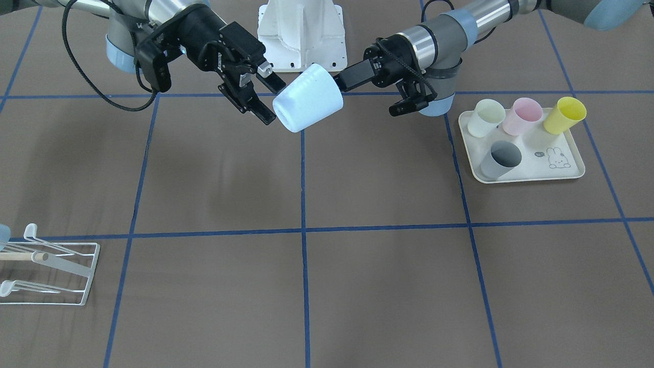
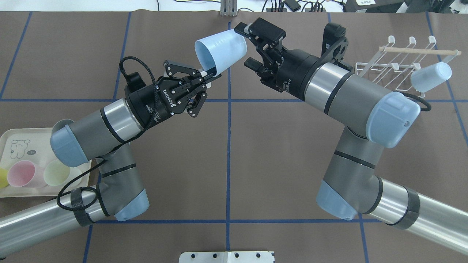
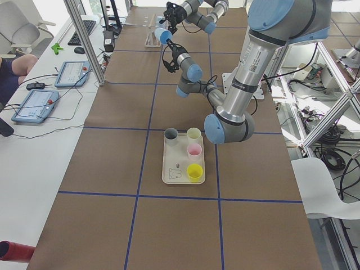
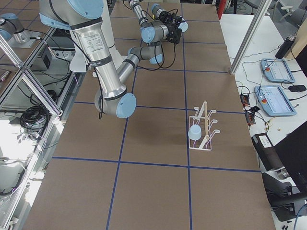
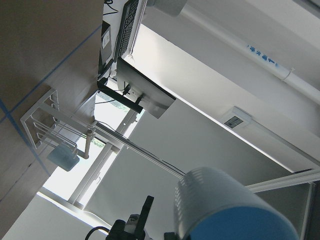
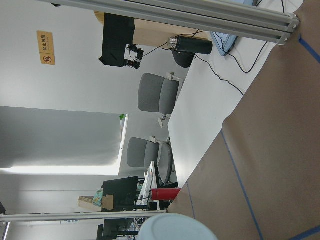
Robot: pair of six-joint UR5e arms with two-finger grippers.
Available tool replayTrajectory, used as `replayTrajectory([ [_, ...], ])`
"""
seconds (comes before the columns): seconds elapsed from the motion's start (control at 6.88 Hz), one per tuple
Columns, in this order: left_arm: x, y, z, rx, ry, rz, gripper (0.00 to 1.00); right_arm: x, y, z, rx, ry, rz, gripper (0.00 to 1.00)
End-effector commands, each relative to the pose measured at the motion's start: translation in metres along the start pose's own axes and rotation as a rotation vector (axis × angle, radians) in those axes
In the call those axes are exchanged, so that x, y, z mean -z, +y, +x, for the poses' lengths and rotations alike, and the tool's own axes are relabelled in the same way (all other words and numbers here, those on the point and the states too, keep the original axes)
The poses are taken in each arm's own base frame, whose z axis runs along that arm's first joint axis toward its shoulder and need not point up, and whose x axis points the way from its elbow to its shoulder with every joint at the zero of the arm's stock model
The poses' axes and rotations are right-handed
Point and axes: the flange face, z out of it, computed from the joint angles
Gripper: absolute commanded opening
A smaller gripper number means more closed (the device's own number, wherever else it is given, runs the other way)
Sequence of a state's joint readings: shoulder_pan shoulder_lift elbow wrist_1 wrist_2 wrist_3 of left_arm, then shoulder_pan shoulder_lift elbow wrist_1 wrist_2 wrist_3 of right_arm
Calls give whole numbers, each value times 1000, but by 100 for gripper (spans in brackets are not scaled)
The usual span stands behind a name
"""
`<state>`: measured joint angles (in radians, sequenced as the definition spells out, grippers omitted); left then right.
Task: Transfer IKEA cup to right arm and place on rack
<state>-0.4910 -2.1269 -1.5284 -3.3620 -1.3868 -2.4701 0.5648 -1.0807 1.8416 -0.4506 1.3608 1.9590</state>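
While the left gripper [image 2: 207,74] pinches the rim of the cup [image 2: 221,49], one finger inside the mouth and one outside, the handover is half done. The cup hangs tilted above the worktop [image 2: 175,164], with its base toward the right gripper [image 2: 245,45]. That gripper's fingers stand wide, flanking the base; whether they touch it I cannot tell. Next, I judge, the right must clamp before the left lets go, then carry to the rack [image 2: 387,69].
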Motion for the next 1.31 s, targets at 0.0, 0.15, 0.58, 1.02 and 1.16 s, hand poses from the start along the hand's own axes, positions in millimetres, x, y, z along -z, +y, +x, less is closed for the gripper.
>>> replayTrajectory([
  [0.0,-6,10,-8,20,16,-1,0,-2,4,2,-2,1,-4,100],
  [0.15,-9,19,-18,39,23,2,0,-2,5,2,-3,2,-6,100],
  [0.58,-14,21,-19,36,17,19,0,-3,5,5,-2,8,-6,100],
  [1.02,-16,23,-19,38,15,19,0,-4,6,3,-3,4,-6,100],
  [1.16,-16,24,-21,38,13,18,0,-4,6,2,-3,2,-7,100],
])
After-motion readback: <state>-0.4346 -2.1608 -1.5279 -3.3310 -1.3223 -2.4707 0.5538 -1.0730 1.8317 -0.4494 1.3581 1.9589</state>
